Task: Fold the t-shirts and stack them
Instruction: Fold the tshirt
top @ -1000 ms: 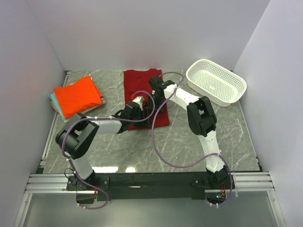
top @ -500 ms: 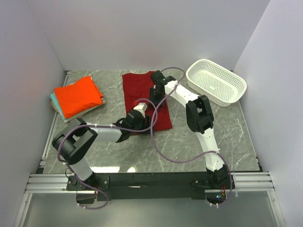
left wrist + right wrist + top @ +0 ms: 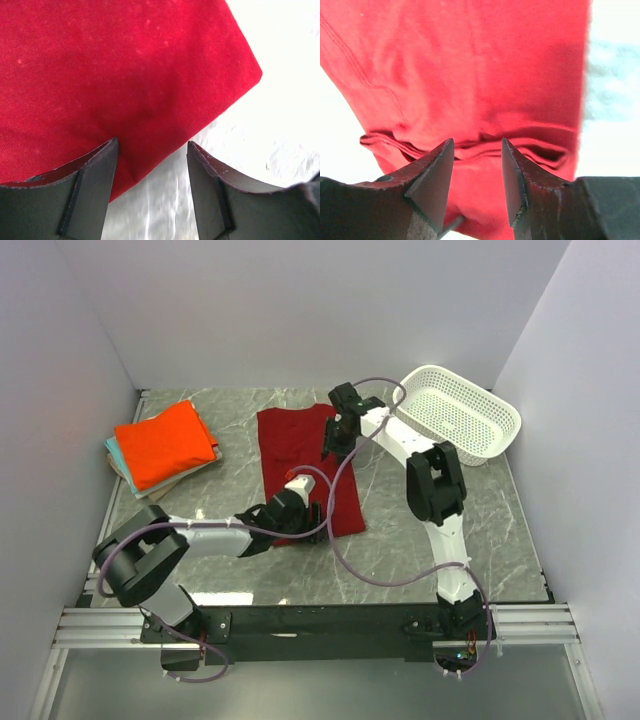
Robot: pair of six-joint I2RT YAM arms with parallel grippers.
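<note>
At 9 o'clock we've orange tee (image 3: pixel 165 443) stacked; crimson tee (image 3: pixel 290 440) at 12 part-folded; left gripper (image 3: pixel 152 147), right gripper (image 3: pixel 477 145) half-open, empty.

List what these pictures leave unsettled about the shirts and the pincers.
- Stack, top view: the orange t-shirt covers the folded shirts beneath. Only teal and tan edges show, so their count is unclear.
- Red t-shirt, top view: the left arm hides its near hem.
- Left pincer, left wrist view: jaws apart over the hem. Any contact is unclear.
- Right pincer, right wrist view: jaws apart at a bunched fold. Contact unclear.
</note>
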